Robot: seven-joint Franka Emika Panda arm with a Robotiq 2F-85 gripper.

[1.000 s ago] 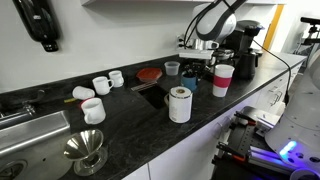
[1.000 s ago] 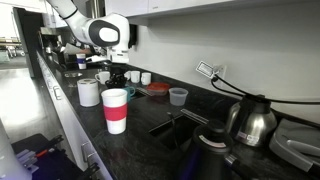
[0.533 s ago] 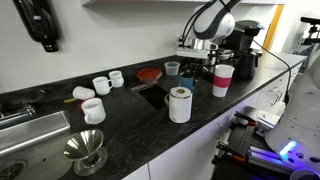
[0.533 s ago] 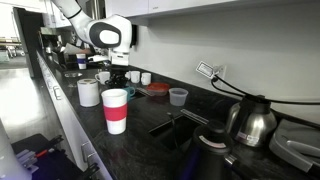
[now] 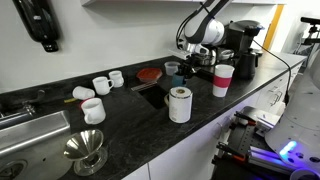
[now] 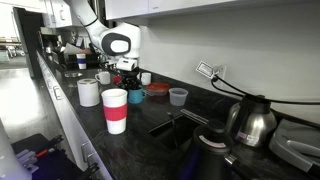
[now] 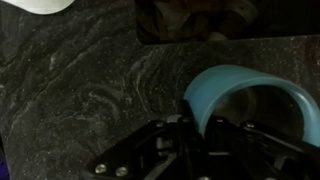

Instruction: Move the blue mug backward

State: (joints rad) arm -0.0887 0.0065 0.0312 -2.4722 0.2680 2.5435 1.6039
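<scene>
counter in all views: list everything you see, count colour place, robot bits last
blue mug: one, light blue-teal, its rim between the gripper's fingers
canister: one, white, upright near the counter front
tall cup: one, white and pink, counter front
grey cup: one, grey, beside the plate
plate: one, red, near the wall
white cups: at least three, white, towards the sink
funnel: one, metal, counter front
kettle: one, metal, counter end
gripper: one, black, closed on the mug's rim

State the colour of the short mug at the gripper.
Light blue-teal; the blue mug shows best in the wrist view.

White canister [image 5: 179,104], white-and-pink cup [image 5: 222,80], steel funnel [image 5: 85,150], red plate [image 5: 148,74], dark counter [image 5: 130,122]
</scene>
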